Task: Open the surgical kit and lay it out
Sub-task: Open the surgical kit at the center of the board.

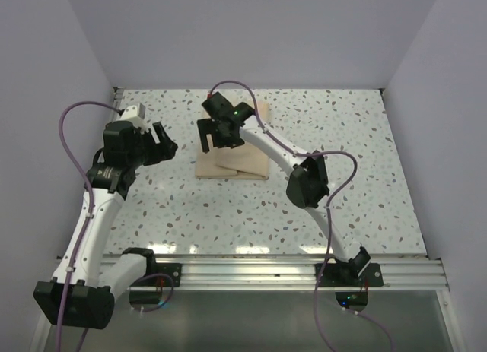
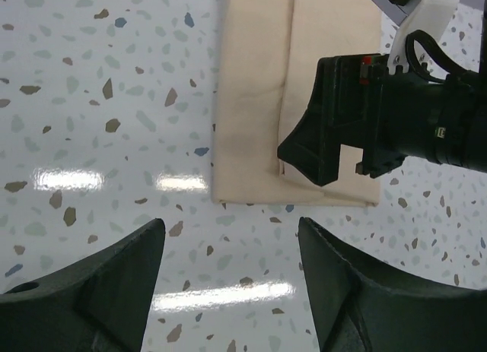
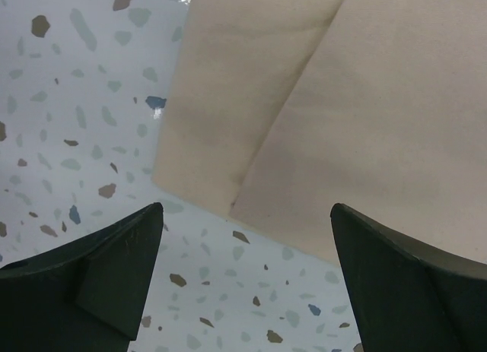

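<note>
The surgical kit shows only as a folded beige cloth wrap lying flat at the table's middle back. No steel tray or instruments are in view. My right gripper is open and empty, hovering over the wrap's left part. In the right wrist view its jaws straddle the wrap's corner, where a fold line runs diagonally. My left gripper is open and empty, to the left of the wrap. In the left wrist view it is over bare table, a short way from the wrap's edge, with the right gripper above the cloth.
The table is white speckled terrazzo, with walls at the back and on both sides. An aluminium rail runs along the near edge. A purple cable loops over the wrap behind the right wrist.
</note>
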Robot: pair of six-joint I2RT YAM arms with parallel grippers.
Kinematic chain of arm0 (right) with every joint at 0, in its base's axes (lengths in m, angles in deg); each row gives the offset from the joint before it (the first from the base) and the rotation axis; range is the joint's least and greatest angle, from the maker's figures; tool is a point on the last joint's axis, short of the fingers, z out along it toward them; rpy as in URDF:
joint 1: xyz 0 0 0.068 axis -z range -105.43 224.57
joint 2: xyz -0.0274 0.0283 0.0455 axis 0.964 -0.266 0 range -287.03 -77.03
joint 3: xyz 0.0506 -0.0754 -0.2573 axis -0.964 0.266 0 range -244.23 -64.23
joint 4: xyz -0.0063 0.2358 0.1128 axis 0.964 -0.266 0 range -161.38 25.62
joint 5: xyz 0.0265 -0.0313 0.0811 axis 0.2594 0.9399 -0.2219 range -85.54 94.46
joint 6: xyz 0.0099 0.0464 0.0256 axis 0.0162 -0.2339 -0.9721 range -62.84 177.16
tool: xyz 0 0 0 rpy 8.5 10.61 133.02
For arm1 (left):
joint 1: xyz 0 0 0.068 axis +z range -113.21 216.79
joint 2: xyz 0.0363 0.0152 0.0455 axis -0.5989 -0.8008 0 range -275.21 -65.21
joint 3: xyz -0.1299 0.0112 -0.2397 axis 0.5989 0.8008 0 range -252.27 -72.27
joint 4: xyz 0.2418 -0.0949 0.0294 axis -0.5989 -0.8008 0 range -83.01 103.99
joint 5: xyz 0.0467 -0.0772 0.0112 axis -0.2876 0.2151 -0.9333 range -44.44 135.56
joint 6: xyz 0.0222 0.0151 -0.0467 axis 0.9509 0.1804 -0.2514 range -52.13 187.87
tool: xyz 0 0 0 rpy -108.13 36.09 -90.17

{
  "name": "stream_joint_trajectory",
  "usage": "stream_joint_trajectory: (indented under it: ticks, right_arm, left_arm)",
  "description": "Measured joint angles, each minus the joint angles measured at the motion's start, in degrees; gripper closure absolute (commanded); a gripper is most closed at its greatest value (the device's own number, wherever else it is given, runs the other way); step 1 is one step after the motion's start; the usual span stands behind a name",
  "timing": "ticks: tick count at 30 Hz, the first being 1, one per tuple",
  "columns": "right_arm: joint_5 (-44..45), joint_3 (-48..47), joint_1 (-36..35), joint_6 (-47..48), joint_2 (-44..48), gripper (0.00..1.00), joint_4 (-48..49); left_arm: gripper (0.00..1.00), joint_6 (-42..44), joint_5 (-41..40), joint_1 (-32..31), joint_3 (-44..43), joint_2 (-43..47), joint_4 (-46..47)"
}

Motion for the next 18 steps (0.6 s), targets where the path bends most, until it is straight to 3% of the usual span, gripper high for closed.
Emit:
stream_joint_trajectory:
  ticks: [8, 11, 14, 15, 18]
  right_arm:
    - [4.4, 0.0, -1.6, 1.6, -6.1, 0.10, -0.5]
    - [5.8, 0.0, -2.8, 2.3, -7.6, 0.26, -1.0]
    - [7.6, 0.0, -3.5, 3.0, -7.8, 0.51, -1.4]
    - [8.2, 0.0, -3.6, 3.1, -7.8, 0.68, -1.5]
    - [9.0, 0.0, -3.6, 3.3, -7.8, 0.95, -1.7]
  left_arm:
    - [0.25, -1.0, -3.0, 0.0, 1.3, 3.7, -4.9]
    - [0.25, -1.5, -3.4, 0.0, 1.5, 3.9, -5.3]
    - [0.25, -1.6, -3.9, 0.0, 1.8, 3.9, -5.5]
    - [0.24, -1.6, -4.0, 0.0, 1.9, 3.9, -5.5]
    - [0.24, -1.6, -4.1, 0.0, 2.1, 3.8, -5.5]
